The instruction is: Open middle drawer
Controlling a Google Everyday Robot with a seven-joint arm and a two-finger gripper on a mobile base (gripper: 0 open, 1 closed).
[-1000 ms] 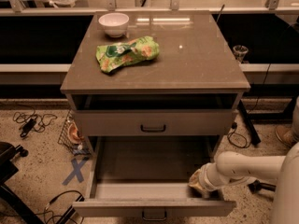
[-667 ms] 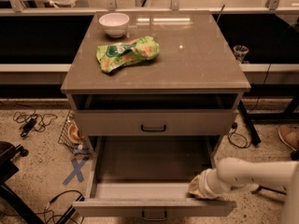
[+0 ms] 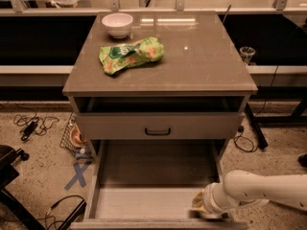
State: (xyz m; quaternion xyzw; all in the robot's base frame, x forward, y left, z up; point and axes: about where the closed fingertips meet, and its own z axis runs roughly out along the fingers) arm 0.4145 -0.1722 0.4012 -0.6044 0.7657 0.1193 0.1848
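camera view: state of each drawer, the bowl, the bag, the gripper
wide grey-beige middle drawer: pulled far out
grey-beige upper drawer, black handle: mostly in
small white bowl: upright on cabinet top
green snack bag: lying crumpled
gripper: at open drawer's front right corner

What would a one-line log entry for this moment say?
task: open middle drawer | middle drawer: pulled far out | gripper: at its front rim, image right | countertop: bowl, green bag

Cream pincer (image 3: 202,206) at front of grey-beige middle drawer (image 3: 144,202); green bag (image 3: 130,55).
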